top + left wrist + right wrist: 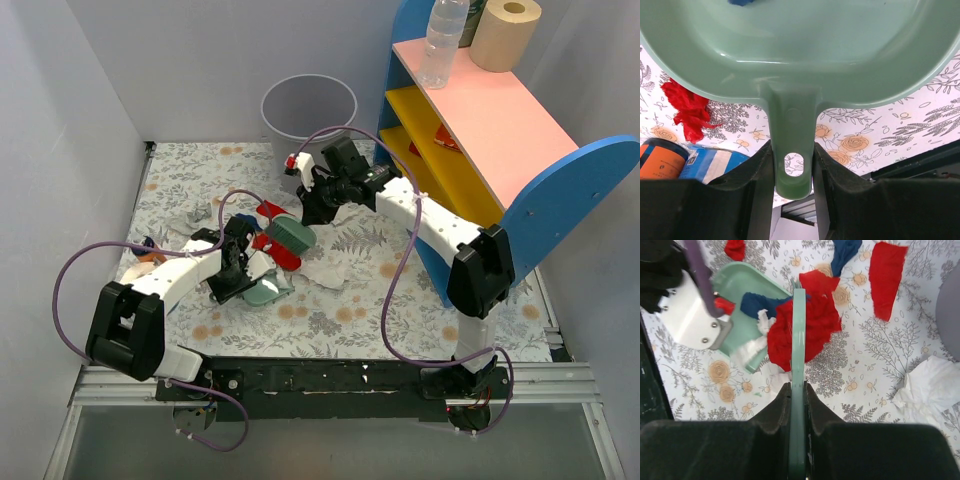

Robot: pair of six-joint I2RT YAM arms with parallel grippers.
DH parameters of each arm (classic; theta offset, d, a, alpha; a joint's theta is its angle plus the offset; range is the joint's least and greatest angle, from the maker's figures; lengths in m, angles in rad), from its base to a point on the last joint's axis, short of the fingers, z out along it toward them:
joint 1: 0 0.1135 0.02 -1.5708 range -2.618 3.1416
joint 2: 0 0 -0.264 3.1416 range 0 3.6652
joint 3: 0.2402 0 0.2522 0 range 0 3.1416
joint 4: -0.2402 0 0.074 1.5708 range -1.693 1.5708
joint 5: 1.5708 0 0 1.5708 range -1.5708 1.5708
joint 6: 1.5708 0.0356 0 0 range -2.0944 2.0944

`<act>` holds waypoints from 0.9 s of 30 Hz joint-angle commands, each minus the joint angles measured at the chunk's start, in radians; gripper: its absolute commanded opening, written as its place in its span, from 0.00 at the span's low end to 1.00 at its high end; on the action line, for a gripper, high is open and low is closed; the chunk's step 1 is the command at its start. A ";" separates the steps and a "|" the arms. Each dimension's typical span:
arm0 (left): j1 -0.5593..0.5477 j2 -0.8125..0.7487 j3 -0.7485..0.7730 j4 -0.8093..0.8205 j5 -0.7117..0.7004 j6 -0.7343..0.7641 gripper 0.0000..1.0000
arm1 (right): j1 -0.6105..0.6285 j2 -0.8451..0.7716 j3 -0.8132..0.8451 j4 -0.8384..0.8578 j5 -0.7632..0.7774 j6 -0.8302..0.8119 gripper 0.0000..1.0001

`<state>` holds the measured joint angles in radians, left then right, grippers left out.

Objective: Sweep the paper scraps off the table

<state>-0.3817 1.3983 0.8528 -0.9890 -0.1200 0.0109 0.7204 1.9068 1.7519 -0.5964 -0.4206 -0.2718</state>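
Clamping the dustpan (790, 60) by its handle, the left fingers (752, 190) hold the pan mouth toward the pile. The right fingers (772, 415) are clenched on the brush (798, 340), whose thin edge runs to 12 o'clock in the wrist view. At that brush lies a clump of scraps (815, 325), red with blue and white bits. It sits right at the pan's lip at 10 o'clock, with some pieces already inside. Other scraps lie apart on the bench (850, 365): a red strip at 1 o'clock, a white wad at 4 o'clock, and more near the left arm. The step in hand looks like the sweep into the pan, partly done. Next, I judge, the brush must push toward 9 o'clock with the pan held flat and steady. It must then reach for the strays before anything goes to the bin (308, 105) at 2 to 3 o'clock.
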 commanded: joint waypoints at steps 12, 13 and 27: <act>-0.003 -0.134 0.009 -0.126 -0.020 -0.037 0.00 | -0.033 -0.063 0.052 0.029 0.216 -0.052 0.01; -0.002 -0.137 0.003 -0.135 -0.021 -0.034 0.00 | -0.029 -0.049 0.054 0.032 0.223 -0.053 0.01; -0.003 0.027 0.044 -0.031 0.025 -0.086 0.00 | 0.068 0.071 0.072 0.034 -0.039 0.022 0.01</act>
<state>-0.3817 1.3827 0.8356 -1.0672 -0.1410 -0.0174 0.7712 1.9923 1.7657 -0.5774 -0.3012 -0.2874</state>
